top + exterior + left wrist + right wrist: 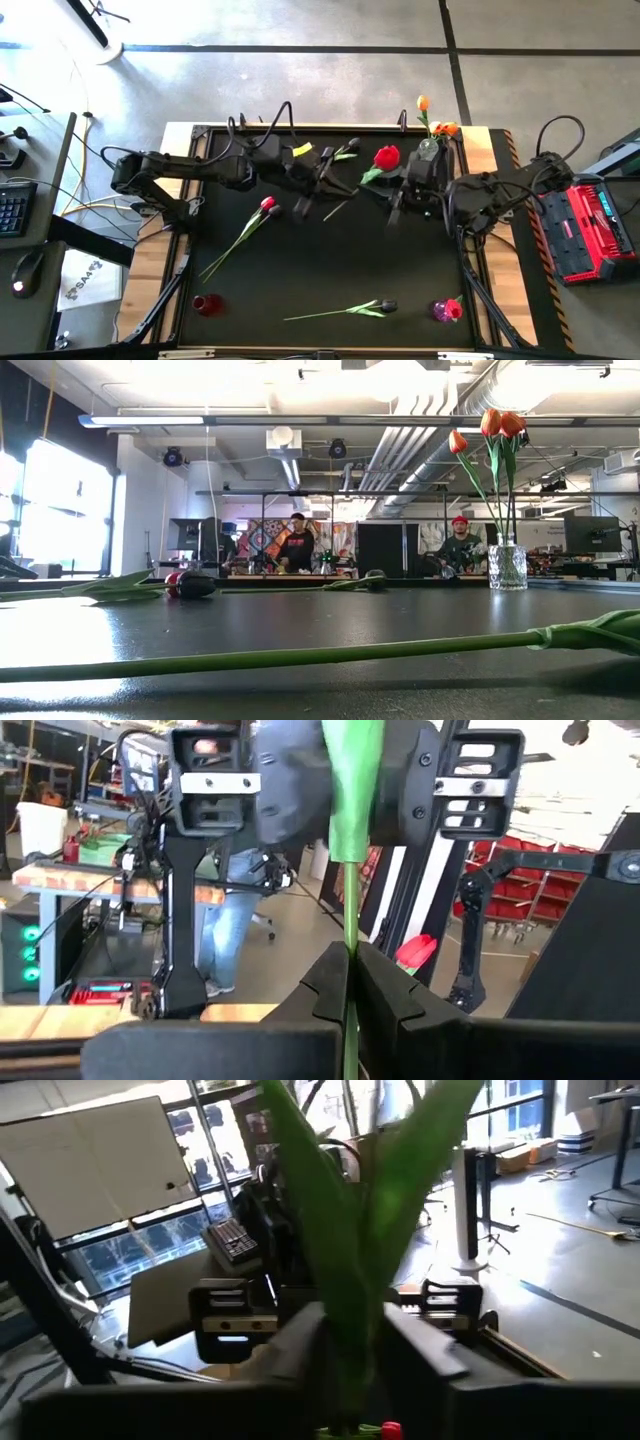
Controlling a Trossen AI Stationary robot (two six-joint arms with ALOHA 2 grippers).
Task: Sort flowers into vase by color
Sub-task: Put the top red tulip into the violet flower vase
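Pinching red tulip (386, 157) stem: left fingers (345, 985) pressed on it; right fingers (350, 1350) straddle leaves.

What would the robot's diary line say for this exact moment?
left gripper: shut on green stem, mid-table | right gripper: at its leaves | orange tulips: in clear vase

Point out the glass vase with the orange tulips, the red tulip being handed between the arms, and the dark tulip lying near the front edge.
glass vase (507, 567), low view, on its body.
red tulip (387, 157), high view, on its head.
dark tulip (387, 306), high view, on its head.
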